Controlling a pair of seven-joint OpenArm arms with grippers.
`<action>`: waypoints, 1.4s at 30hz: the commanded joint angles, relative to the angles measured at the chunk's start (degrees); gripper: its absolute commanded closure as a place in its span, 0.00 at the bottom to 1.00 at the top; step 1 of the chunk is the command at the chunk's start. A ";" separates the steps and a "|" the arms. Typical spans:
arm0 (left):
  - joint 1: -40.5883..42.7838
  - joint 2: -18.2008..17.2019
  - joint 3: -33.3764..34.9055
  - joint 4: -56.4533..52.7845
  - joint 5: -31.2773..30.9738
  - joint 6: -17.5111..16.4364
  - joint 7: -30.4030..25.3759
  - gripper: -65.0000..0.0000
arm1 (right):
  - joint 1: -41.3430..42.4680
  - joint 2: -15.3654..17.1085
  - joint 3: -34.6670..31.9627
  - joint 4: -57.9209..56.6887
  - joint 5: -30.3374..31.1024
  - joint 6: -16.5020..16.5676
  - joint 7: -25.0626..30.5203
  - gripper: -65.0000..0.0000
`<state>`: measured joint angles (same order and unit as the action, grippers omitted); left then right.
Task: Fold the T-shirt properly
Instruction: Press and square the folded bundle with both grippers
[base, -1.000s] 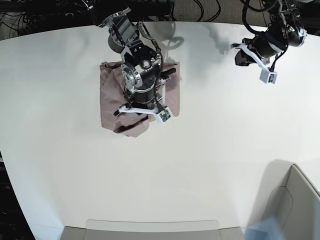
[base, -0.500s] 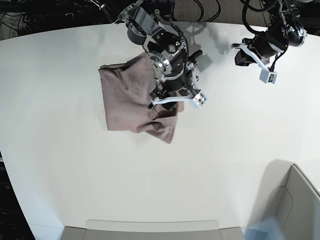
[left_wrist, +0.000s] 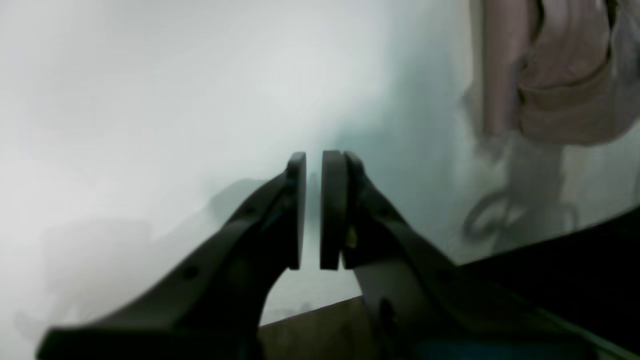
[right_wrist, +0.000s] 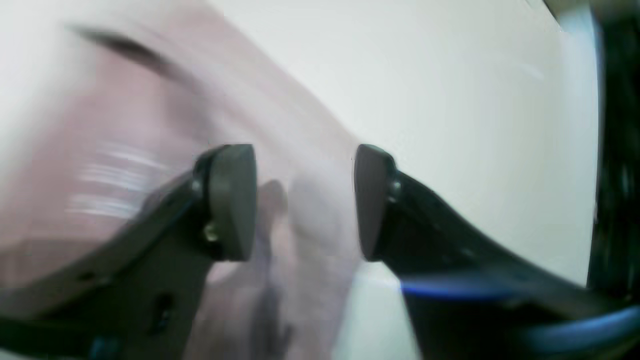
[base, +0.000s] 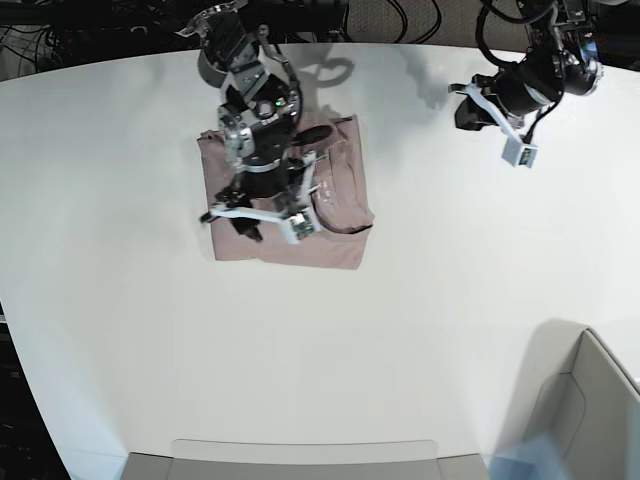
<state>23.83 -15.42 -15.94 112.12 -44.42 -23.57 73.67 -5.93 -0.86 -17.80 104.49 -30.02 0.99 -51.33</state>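
The dusty-pink T-shirt (base: 340, 195) lies folded into a rough square on the white table (base: 450, 300), left of centre. My right gripper (base: 250, 225) hovers over the shirt's front left part. In the right wrist view the right gripper (right_wrist: 305, 200) is open, with nothing between the pads and the blurred pink shirt (right_wrist: 150, 125) beneath. My left gripper (base: 468, 108) hangs over bare table at the back right, well away from the shirt. In the left wrist view the left gripper (left_wrist: 310, 210) is shut and empty, and the shirt (left_wrist: 565, 100) shows far off.
A grey bin (base: 590, 400) stands at the front right corner. A flat grey tray edge (base: 300, 458) runs along the table's front. Dark cables and the arm bases (base: 350, 15) line the back edge.
My right gripper has swung back left over the shirt and let go of the cloth. The raised fold now lies flat, squaring the shirt. The left arm has shifted only slightly.
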 joint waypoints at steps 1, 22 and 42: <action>-1.37 -0.45 2.36 1.25 -1.16 -0.21 -0.57 0.97 | 1.06 0.82 2.46 2.99 2.46 -0.07 1.62 0.65; -14.82 7.73 42.27 -2.09 16.69 -0.21 -11.56 1.00 | -0.79 12.51 22.51 -1.32 24.70 9.25 1.44 0.99; -14.56 3.95 18.63 -0.42 17.74 -0.03 -6.28 1.00 | -0.79 14.09 22.24 -0.97 24.97 9.34 1.88 0.99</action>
<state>9.61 -11.27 2.66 110.98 -25.91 -23.38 67.92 -8.01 12.97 4.27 102.37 -4.71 10.50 -50.74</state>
